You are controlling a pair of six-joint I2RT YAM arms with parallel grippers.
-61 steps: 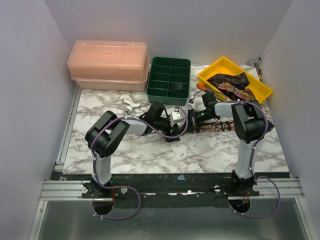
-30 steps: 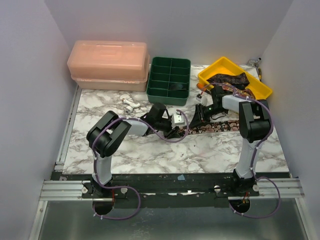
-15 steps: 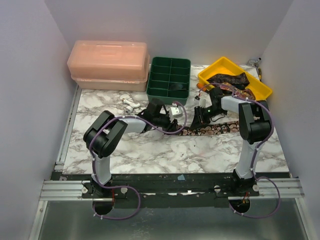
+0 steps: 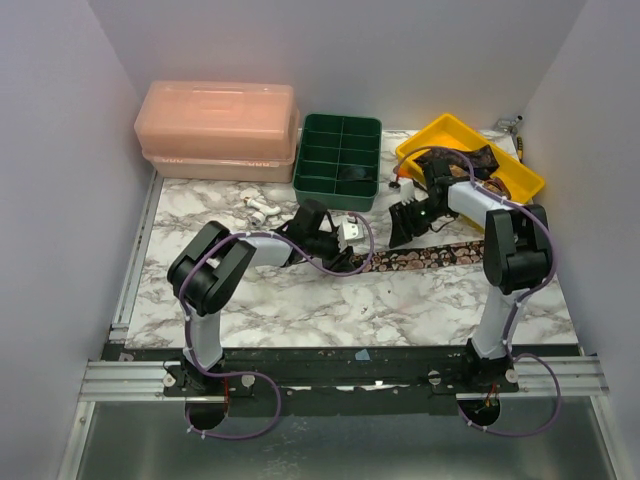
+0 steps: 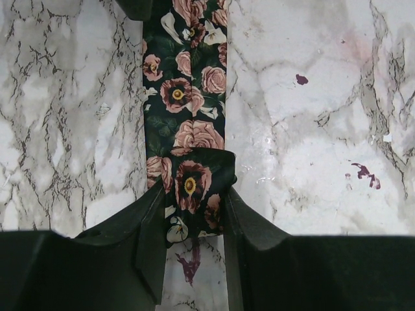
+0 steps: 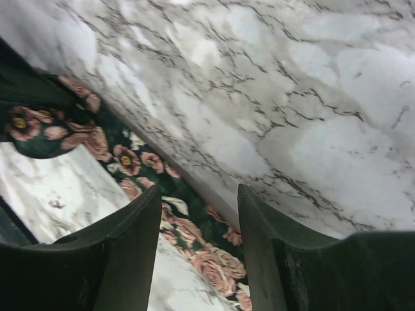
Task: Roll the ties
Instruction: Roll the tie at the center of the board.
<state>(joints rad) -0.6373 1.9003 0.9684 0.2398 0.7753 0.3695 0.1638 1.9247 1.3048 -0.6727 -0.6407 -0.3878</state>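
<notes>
One tie (image 5: pixel 185 123) lies flat along the marble desk (image 4: pixel 300 300), its folded end pinched between the narrow-set fingers of the left pincer (image 5: pixel 192 214). The right pincer (image 6: pixel 198 207) hangs over the same strip farther along, jaws apart and holding nothing. More ties (image 4: pixel 465 165), too tangled to count, sit heaped in one yellow tray (image 4: pixel 424 137), near one green tray (image 4: pixel 335 200) and one pink box (image 4: pixel 218 125).

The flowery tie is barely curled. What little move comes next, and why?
Probably the left tool should roll its pinched end forward along the floral tie. Only one small fold is gripped; the rest lies flat on the marble table, and the right tool is open, holding nothing.
</notes>
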